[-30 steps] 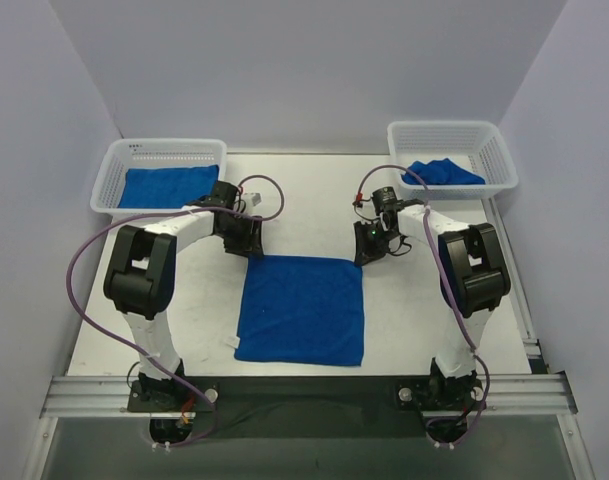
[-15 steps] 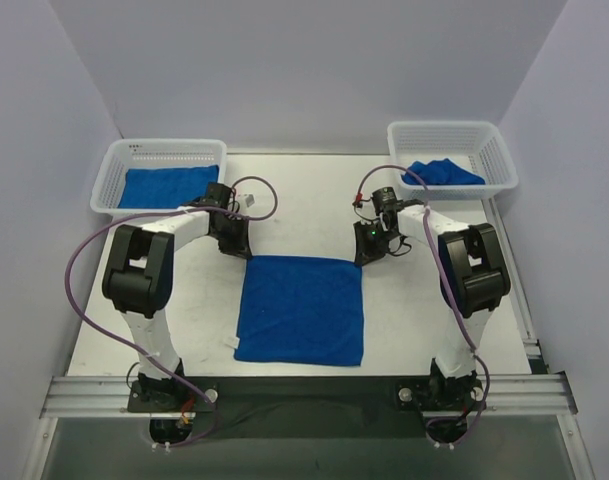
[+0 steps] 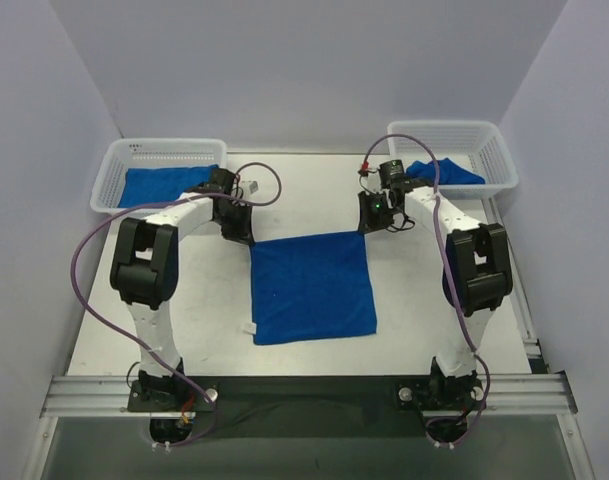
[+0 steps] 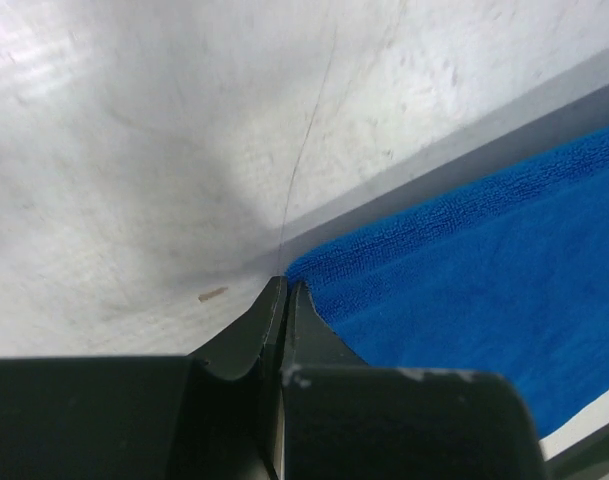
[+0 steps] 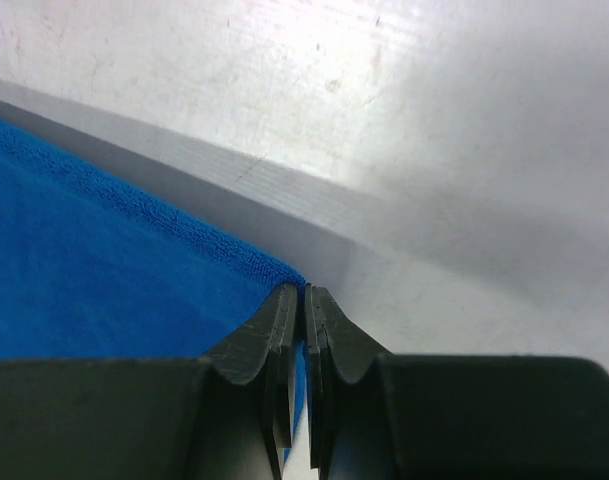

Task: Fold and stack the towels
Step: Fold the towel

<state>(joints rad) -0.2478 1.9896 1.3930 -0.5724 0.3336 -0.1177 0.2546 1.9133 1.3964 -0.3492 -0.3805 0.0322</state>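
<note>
Fold 1 in hand: towel (image 3: 312, 288) flat mid table (image 3: 304, 195), L gripper (image 3: 247, 238) pinched shut on its 11 o'clock corner, R gripper (image 3: 365, 229) likewise at 1 o'clock; next, I'd say, lift both evenly, carry to 6.

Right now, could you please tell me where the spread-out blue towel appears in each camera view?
Top external: spread towel lies at the centre of the table.
Left wrist: it fills the right side, its corner pinched in the left pincer.
Right wrist: it fills the left side, its corner pinched in the right pincer.
Shared landmark: the towel's far edge, seen in all three views against the pale table.
</note>
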